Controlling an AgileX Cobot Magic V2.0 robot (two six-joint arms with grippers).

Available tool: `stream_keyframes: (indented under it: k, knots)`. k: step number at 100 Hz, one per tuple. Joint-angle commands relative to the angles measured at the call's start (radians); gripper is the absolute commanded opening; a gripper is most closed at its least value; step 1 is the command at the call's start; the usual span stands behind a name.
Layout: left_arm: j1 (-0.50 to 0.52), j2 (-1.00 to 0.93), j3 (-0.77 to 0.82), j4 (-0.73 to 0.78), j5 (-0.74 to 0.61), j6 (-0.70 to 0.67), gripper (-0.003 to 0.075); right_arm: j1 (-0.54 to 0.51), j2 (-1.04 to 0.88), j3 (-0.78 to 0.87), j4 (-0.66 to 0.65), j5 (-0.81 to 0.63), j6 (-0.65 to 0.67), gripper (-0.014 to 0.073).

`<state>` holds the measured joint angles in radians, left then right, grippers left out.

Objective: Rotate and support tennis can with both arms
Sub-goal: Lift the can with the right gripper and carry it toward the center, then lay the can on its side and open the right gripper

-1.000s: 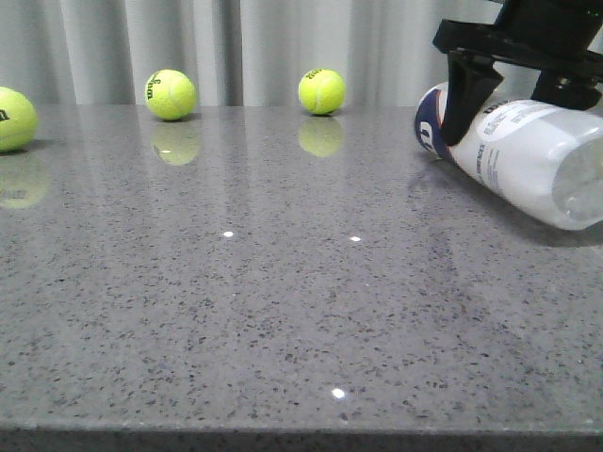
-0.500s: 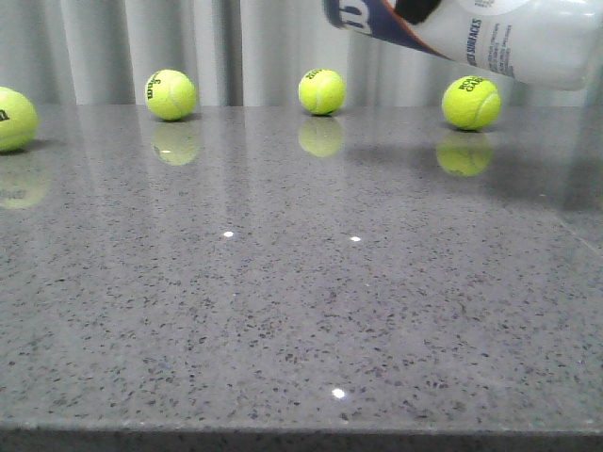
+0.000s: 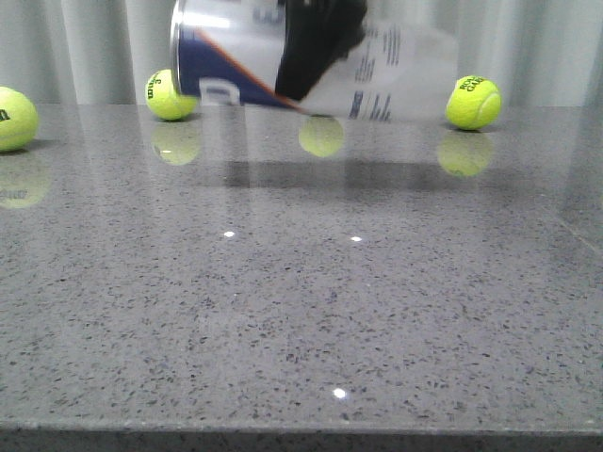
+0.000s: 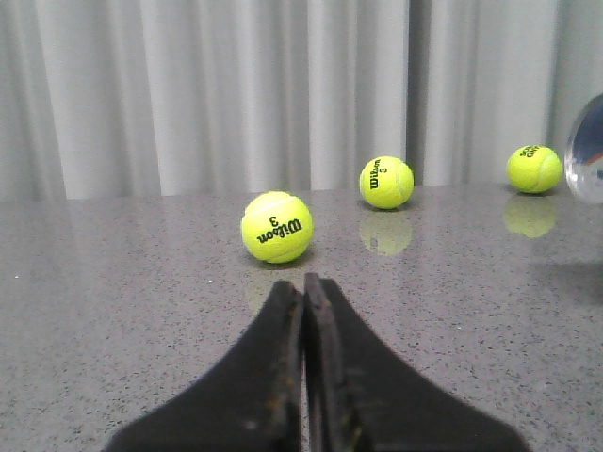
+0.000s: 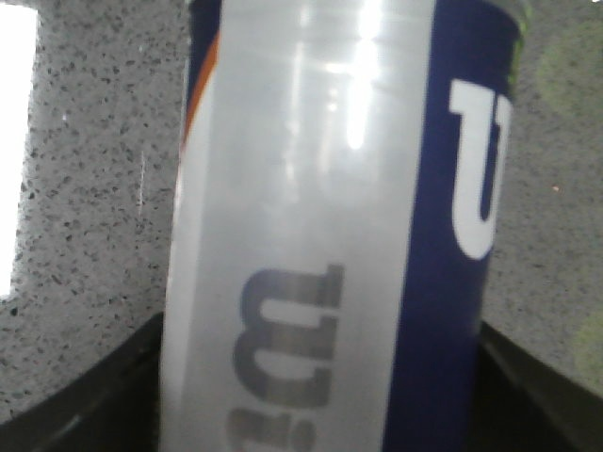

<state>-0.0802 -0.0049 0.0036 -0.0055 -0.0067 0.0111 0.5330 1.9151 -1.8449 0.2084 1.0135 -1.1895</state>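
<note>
1. Tennis can (image 3: 311,61), a white-and-navy clear plastic cylinder, hung sideways above the grey speckled tabletop's (image 3: 301,311) far edge, free to turn.
2. Right gripper (image 3: 316,47) clasped its middle, bearing it.
3. Left gripper (image 4: 303,311), fingers pressed together and empty, sat well apart, giving no support yet.

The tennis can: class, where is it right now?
In the front view, the tennis can lies sideways in the air above the table's far middle, held in the right gripper's jaws.
</note>
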Motion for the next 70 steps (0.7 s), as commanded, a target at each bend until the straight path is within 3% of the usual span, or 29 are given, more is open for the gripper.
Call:
stream_keyframes:
  k: [1, 55, 62, 70]
  knots:
    - [0.002, -0.033, 0.042, -0.001, -0.077, -0.011, -0.002, 0.004, -0.018, -0.033, -0.027, -0.049, -0.015, 0.0172]
    - [0.002, -0.033, 0.042, -0.001, -0.077, -0.011, -0.002, 0.005, 0.066, -0.033, -0.036, -0.025, -0.014, 0.0176]
    - [0.002, -0.033, 0.042, -0.001, -0.077, -0.011, -0.002, 0.005, 0.065, -0.033, -0.036, -0.021, -0.014, 0.0209]
    - [0.002, -0.033, 0.042, -0.001, -0.077, -0.011, -0.002, 0.005, 0.064, -0.033, -0.036, -0.01, -0.014, 0.0314]
